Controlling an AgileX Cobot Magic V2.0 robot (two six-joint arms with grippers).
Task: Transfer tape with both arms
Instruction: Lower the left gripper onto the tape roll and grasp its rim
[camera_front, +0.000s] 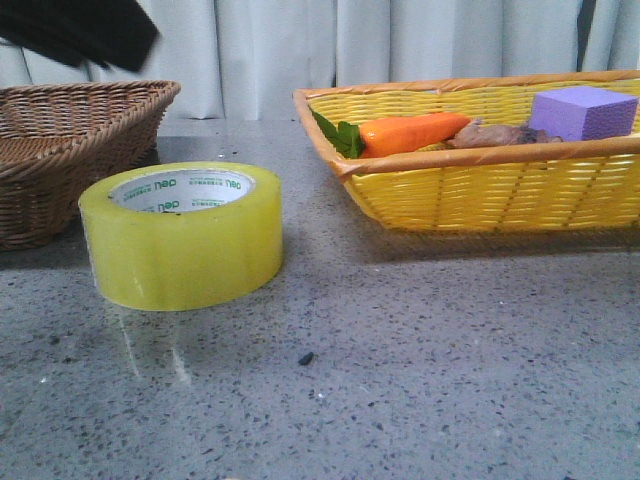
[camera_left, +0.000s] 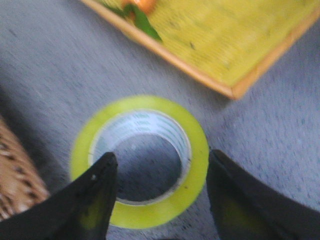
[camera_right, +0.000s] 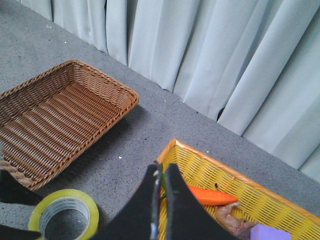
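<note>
The tape, a wide yellow-green roll with a white core and green lettering, lies flat on the grey table, left of centre. In the left wrist view my left gripper is open and hovers above the tape. One finger is over the roll's rim and the other is just outside it, and neither touches it. My right gripper is shut and empty, high above the near rim of the yellow basket. The tape also shows in the right wrist view.
A brown wicker basket stands left of the tape. The yellow basket at the right holds a carrot, a purple foam cube and a brownish item. A dark arm part hangs at the top left. Curtains close the back.
</note>
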